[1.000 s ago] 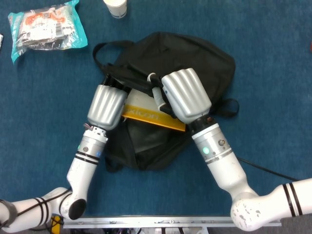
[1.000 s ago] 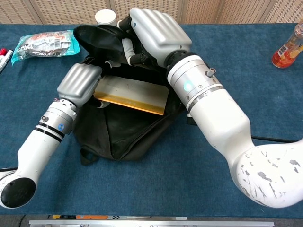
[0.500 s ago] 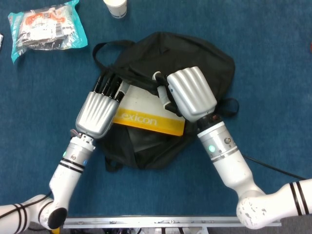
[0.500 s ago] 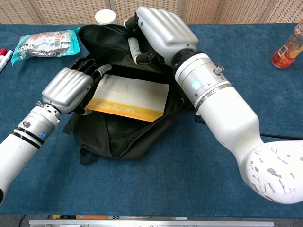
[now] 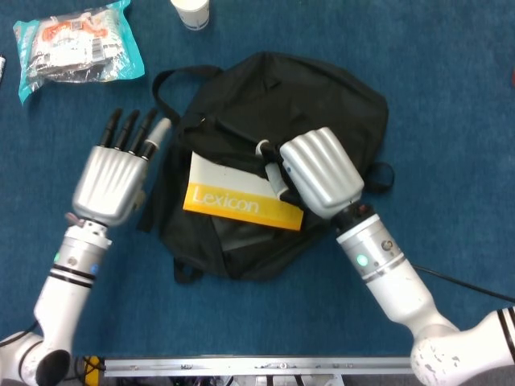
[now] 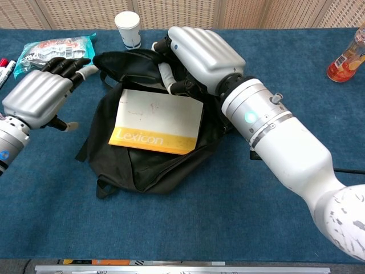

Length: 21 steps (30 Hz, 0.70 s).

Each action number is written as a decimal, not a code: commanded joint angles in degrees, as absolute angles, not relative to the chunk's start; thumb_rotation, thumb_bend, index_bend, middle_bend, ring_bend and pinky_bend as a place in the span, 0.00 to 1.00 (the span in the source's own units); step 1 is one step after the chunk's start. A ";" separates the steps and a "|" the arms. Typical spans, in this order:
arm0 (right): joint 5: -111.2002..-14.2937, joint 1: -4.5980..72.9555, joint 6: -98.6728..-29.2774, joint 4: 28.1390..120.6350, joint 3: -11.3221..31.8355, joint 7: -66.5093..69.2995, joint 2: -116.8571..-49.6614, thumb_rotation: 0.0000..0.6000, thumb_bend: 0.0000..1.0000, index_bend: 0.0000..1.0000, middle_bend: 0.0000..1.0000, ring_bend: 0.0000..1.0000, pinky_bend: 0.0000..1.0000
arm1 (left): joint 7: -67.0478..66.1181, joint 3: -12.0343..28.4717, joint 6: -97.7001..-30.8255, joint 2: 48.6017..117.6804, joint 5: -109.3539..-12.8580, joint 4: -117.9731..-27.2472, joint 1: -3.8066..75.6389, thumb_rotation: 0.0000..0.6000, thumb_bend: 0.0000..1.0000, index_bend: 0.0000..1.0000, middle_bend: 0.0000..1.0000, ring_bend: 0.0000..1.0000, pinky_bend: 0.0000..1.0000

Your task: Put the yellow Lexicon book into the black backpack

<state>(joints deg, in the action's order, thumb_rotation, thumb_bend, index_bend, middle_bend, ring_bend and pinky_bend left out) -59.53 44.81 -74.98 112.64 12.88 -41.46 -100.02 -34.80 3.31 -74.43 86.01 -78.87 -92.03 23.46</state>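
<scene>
The yellow Lexicon book (image 5: 241, 197) (image 6: 157, 120) lies flat, cover up, in the open mouth of the black backpack (image 5: 298, 92) (image 6: 148, 165). No hand holds it. My left hand (image 5: 113, 181) (image 6: 37, 94) hovers left of the bag with its fingers stretched out and nothing in it. My right hand (image 5: 318, 173) (image 6: 202, 54) sits at the book's far right corner. Its fingers curl over the bag's opening edge and appear to grip the fabric there. The fingertips are hidden under the palm.
A snack packet (image 5: 76, 44) (image 6: 48, 48) lies at the far left, with a paper cup (image 5: 191, 12) (image 6: 127, 28) beyond the bag. Markers (image 6: 4, 67) lie at the left edge, an orange bottle (image 6: 348, 57) stands far right, and a black cable (image 5: 442, 277) runs beside my right arm.
My left hand drew away from the book to the left, fingers spread. The book tipped from tilted to flat, cover up. My right hand stayed at the bag's edge.
</scene>
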 commanded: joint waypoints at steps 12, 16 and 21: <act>-57.33 45.43 -68.02 114.12 9.06 -41.51 -97.09 1.00 0.25 0.46 0.48 0.45 0.69 | -28.70 7.61 -77.93 79.50 -75.67 -93.40 21.30 1.00 0.00 0.00 0.00 0.00 0.00; -55.89 45.95 -66.54 114.96 8.90 -41.66 -95.64 1.00 0.03 0.27 0.36 0.34 0.62 | -27.98 8.17 -77.98 78.81 -75.13 -93.21 21.24 1.00 0.00 0.00 0.00 0.00 0.00; -55.01 46.06 -66.06 115.79 9.02 -41.11 -94.06 1.00 0.00 0.15 0.31 0.29 0.57 | -27.32 8.72 -78.13 78.06 -74.63 -93.29 21.17 1.00 0.00 0.00 0.00 0.00 0.00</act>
